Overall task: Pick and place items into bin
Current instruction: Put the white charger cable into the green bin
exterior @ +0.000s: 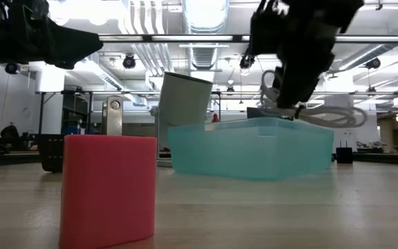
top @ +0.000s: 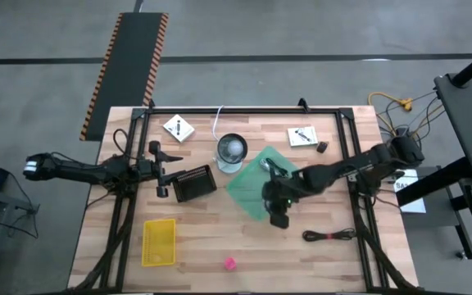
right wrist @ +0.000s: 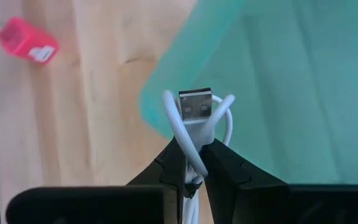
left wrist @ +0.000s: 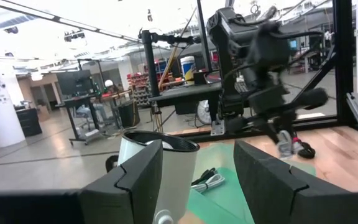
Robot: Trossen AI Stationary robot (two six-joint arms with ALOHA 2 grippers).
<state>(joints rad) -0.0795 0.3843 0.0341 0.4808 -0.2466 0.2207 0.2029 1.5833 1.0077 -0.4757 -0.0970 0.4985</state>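
while the right gripper (right wrist: pixel 191 163) hangs over the near edge of the teal bin (top: pixel 248 190), its fingers are pinched narrow on a white coiled cable (right wrist: pixel 199 121); the usb plug end sticks up just past the fingertips, with loops of cord to either side. in the low view the same cable (exterior: pixel 327 114) dangles from the right gripper (exterior: pixel 289 104), just above the bin's rim (exterior: pixel 254 149) and not resting in it. in the high view the right gripper (top: pixel 279 209) sits at the bin's corner nearest the table's front.

left gripper (left wrist: pixel 197 180) is raised above the table left of centre, fingers partly open with nothing between them, aimed across at the round cup (left wrist: pixel 160 168) and the bin (left wrist: pixel 225 199) beyond. high view puts the left gripper (top: pixel 161 168) just beside a black mesh basket (top: pixel 192 183).

a second white cable (left wrist: pixel 207 180) already lies inside the bin.

items on the wooden table (top: pixel 203 246), all outside the bin:
- dark thin cable (top: pixel 328 236), right of the bin toward the front edge.
- pink object (top: pixel 229 263), near the front edge, well apart from the bin; it fills the foreground in the low view (exterior: pixel 108 190) and shows in the right wrist view (right wrist: pixel 28 39).
- white square packet (top: pixel 178 128) at back left; another packet (top: pixel 302 136) at back right, with a small dark piece (top: pixel 322 147) just beside it.
- yellow tray (top: pixel 159 242), front left.
- cup (top: pixel 231 152) stands touching or just beside the bin's back corner.
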